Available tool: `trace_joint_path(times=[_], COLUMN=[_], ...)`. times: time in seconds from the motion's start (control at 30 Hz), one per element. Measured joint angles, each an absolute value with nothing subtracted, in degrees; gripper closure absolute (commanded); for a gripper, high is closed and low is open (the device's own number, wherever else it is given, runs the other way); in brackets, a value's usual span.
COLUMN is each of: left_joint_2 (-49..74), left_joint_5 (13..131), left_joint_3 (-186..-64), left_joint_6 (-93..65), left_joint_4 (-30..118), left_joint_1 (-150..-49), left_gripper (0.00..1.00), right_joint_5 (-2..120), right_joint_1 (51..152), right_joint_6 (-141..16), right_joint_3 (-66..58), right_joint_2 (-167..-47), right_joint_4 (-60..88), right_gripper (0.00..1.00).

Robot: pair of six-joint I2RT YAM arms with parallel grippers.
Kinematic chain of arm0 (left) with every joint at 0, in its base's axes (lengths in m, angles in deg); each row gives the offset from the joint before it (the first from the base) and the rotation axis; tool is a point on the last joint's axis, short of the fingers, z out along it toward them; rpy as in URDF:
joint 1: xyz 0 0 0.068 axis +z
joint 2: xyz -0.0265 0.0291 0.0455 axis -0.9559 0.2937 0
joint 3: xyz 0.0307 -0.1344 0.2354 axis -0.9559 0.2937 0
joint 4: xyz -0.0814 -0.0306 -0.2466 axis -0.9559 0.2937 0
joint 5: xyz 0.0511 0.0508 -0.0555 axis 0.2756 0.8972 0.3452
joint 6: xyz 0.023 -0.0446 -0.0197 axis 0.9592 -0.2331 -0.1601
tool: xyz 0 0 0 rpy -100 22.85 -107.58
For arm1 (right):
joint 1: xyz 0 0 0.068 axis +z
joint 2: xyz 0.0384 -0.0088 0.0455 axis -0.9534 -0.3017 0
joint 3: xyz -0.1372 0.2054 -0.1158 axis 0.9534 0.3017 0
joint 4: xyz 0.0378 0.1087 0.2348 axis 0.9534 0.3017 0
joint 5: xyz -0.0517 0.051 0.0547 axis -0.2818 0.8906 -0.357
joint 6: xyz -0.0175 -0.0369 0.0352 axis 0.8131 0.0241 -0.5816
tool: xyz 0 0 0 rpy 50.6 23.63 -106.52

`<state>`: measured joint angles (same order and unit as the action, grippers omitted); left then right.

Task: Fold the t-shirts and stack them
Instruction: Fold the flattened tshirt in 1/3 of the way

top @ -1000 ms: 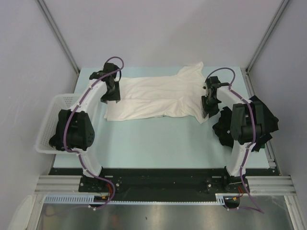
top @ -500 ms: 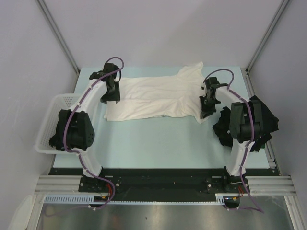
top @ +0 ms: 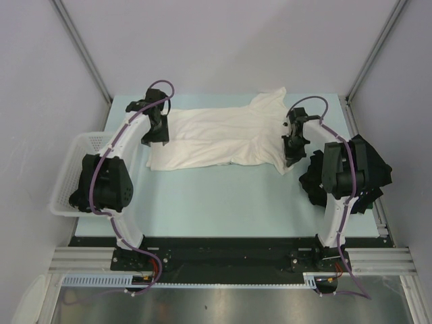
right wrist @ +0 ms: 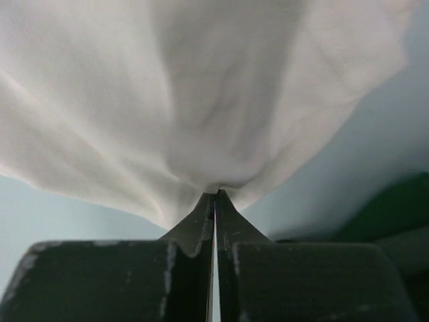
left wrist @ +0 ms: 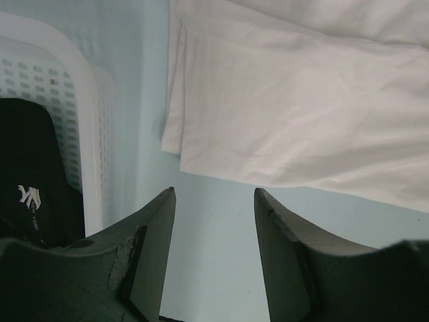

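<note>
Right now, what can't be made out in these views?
- Top view: right arm hides much of the black t-shirts; count unclear.
- Top view: left arm covers part of the basket; contents unseen.
- Left wrist: white print on black cloth too small to read.
- Right wrist: frame cuts off the white t-shirt.

The flat t-shirt (top: 223, 138) is cream-white, the heaped t-shirts (top: 376, 167) black, the basket (top: 84, 142) white.

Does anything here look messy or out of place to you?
Mostly tidy. The cream t-shirt lies slightly askew on the table, its fabric bunched where the right gripper pinches it. The black t-shirts sit in a crumpled heap at the right edge.
</note>
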<state>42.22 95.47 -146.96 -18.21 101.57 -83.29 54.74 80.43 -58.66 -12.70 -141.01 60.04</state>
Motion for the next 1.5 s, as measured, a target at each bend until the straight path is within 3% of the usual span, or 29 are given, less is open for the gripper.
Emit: trace_joint_path(times=[0.63,1.07,1.5], left_joint_2=[42.2,42.2,42.2], left_joint_5=[96.4,96.5,96.4], left_joint_3=[-149.0,-149.1,-149.1], left_joint_6=[-17.6,-16.6,-15.7], left_joint_4=[102.8,103.1,103.2], left_joint_1=[-83.3,-83.3,-83.3], left_gripper=[0.44,0.44,0.44], right_joint_5=[42.4,35.8,32.1], right_joint_1=[78.4,78.4,78.1], right_joint_6=[-58.5,-57.4,-56.1], right_joint_3=[-21.0,-38.3,-41.6], right_joint_2=[-144.7,-151.6,-157.3], right_joint_4=[65.9,68.8,69.4], right_gripper=[1.0,1.0,1.0])
